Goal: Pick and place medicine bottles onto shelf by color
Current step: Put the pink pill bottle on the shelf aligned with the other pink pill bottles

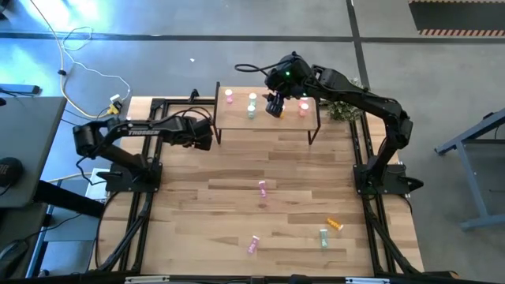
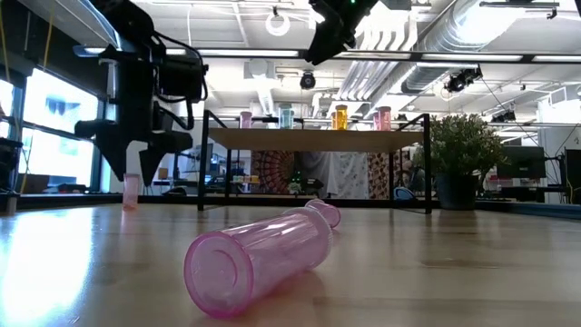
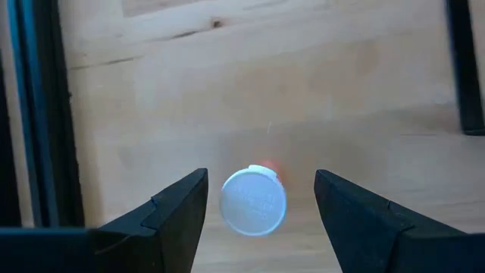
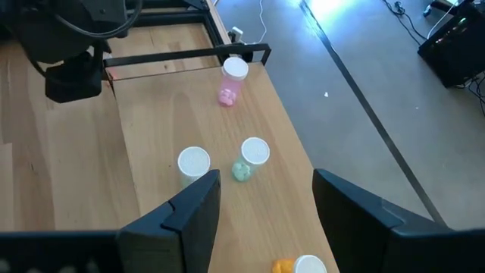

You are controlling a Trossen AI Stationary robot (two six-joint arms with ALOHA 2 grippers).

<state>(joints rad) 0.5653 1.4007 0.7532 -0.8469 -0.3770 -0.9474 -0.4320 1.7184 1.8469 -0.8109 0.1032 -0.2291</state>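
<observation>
Glossy translucent plastic bottle (image 2: 259, 259); pale wood shelf (image 1: 268, 119), black metal frame.

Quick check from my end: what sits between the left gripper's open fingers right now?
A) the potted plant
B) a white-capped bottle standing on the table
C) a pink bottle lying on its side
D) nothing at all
B: the left wrist view shows the left gripper open, straddling an upright white-capped bottle on the table.
</observation>
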